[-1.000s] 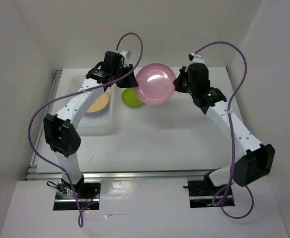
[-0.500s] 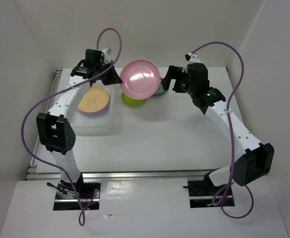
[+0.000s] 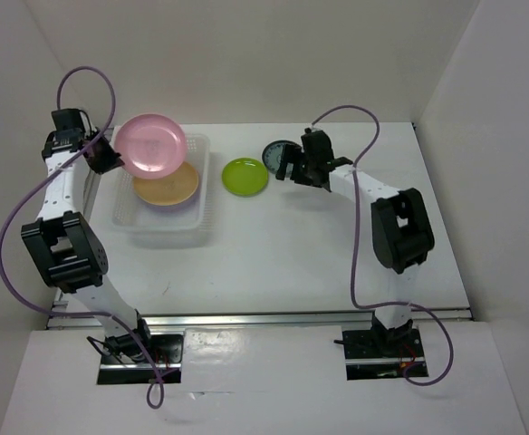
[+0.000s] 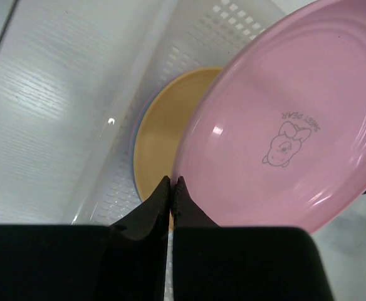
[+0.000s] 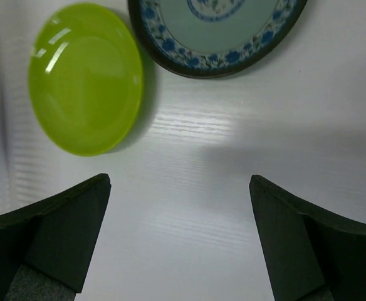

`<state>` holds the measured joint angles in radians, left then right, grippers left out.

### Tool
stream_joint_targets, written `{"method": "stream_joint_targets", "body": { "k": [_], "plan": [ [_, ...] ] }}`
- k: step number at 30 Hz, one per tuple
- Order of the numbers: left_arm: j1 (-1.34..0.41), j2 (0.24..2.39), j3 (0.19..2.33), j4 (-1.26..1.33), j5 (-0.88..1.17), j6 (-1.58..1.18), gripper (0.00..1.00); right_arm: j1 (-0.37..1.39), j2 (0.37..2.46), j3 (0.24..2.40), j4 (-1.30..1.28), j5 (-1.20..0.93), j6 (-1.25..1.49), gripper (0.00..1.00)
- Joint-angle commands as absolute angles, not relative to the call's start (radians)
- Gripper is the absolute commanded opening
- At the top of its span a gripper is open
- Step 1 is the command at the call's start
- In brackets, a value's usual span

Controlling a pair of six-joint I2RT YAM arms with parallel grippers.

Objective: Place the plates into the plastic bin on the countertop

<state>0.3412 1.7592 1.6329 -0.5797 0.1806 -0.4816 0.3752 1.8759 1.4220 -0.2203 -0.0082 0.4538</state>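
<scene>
The left claw (image 4: 172,188) clamps a pink plate (image 4: 283,125) by its rim above the plastic bin (image 3: 169,231); lowering and releasing it likely comes next. The right claw (image 5: 180,188) hangs spread wide near the lime green plate (image 5: 86,78).

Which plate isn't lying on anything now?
The pink plate: the left pincer holds it by the rim, tilted above the plastic bin. The orange-yellow plate lies in the bin; the lime green plate and patterned plate lie on the countertop.
</scene>
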Motion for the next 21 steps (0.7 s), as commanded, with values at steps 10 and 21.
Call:
{"method": "stream_joint_targets", "body": {
  "k": [10,21],
  "plan": [
    [0.284,1.870,1.623,-0.612,0.033,-0.431,0.00,0.402,2.105,1.566,-0.088,-0.061,0.557,0.98],
    [0.244,1.890,1.615,-0.649,-0.029,-0.422,0.51,0.402,2.213,1.663,-0.052,-0.061,0.629,0.94]
  ]
}}
